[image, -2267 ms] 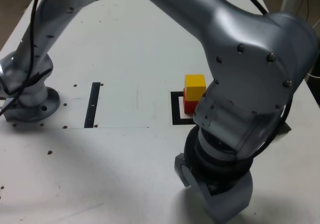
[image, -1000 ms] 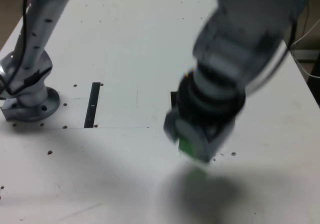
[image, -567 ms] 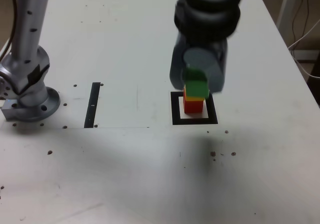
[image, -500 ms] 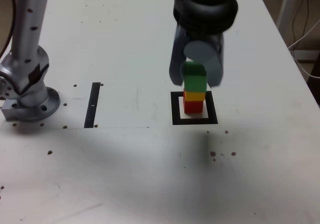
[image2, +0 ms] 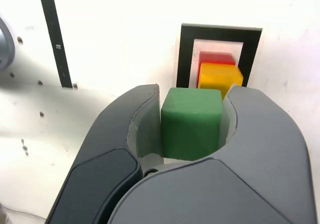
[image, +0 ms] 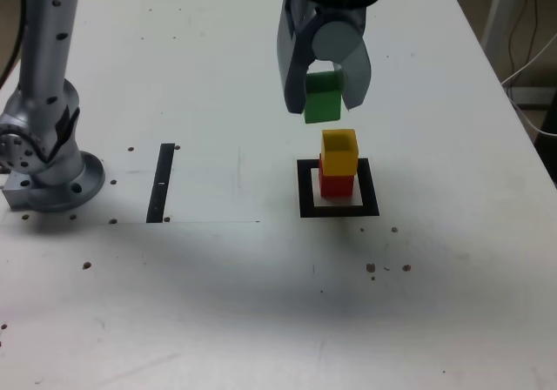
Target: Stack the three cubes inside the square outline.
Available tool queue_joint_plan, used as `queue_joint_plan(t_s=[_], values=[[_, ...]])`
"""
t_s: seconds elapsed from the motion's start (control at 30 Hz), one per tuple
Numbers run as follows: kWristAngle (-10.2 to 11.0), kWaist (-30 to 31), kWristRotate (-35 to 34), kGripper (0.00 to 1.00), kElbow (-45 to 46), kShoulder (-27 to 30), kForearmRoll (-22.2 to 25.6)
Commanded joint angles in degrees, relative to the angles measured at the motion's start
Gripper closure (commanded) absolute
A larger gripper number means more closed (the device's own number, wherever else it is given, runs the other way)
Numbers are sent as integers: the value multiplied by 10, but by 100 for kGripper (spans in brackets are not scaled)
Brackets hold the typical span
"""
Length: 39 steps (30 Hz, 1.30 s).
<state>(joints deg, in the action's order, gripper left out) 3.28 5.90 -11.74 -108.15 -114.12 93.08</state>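
Gripper [image: 324, 94] clamps green cube [image: 323, 97] above yellow-on-red stack [image: 338, 162] in square outline [image: 305, 188]; seemingly unlabelled.

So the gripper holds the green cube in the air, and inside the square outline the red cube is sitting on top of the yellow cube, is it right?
Not quite: the order is reversed. The exterior view shows the yellow cube on top of the red cube inside the square outline. The gripper does hold the green cube in the air.
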Motion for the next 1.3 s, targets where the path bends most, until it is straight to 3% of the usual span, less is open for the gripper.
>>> queue_joint_plan(t_s=[0.0,0.13,0.8,0.87,1.0,1.07,1.27], values=[[-11,-1,0,70,-7,-4,7],[-21,-2,0,70,-18,-21,6],[-15,-14,13,68,-39,-73,-4],[-15,-15,15,58,-38,-74,-5],[-13,-17,21,22,-35,-75,-5],[-12,-17,23,9,-33,-75,-4],[-9,-18,23,3,-31,-74,-4]])
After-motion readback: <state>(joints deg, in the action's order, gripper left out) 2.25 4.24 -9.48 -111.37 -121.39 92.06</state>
